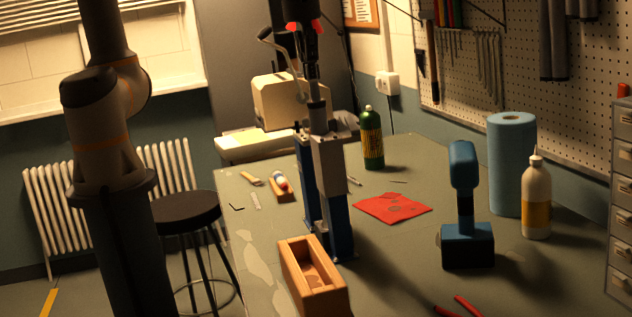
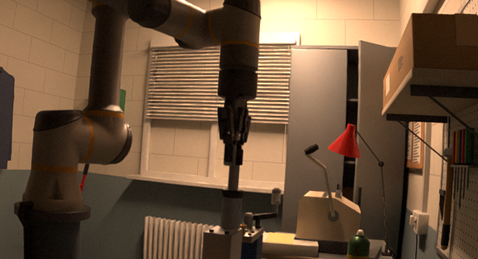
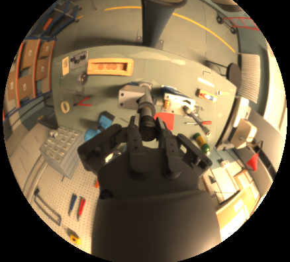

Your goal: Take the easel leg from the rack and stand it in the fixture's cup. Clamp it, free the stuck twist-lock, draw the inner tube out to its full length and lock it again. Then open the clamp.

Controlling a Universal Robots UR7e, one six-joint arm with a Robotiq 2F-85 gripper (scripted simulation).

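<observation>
The easel leg (image 1: 317, 116) stands upright in the grey fixture (image 1: 328, 161) on the bench, its outer tube rising out of the fixture's top. The thinner inner tube (image 2: 233, 177) sticks up from the dark twist-lock collar (image 2: 232, 194). The inner tube's top end is held by my closed gripper (image 2: 233, 154), which points straight down over the fixture. In the wrist camera the tube (image 3: 146, 117) runs down from between the fingers to the fixture (image 3: 130, 95). The cup is hidden.
Behind the fixture stand a beige machine with a lever (image 1: 282, 98) and a green spray can (image 1: 372, 137). A blue rack (image 1: 306, 181) stands beside the fixture. An orange tray (image 1: 312, 276), a red cloth (image 1: 391, 206), a blue cordless drill, a paper roll (image 1: 510, 161) and a bottle (image 1: 535, 198) share the bench.
</observation>
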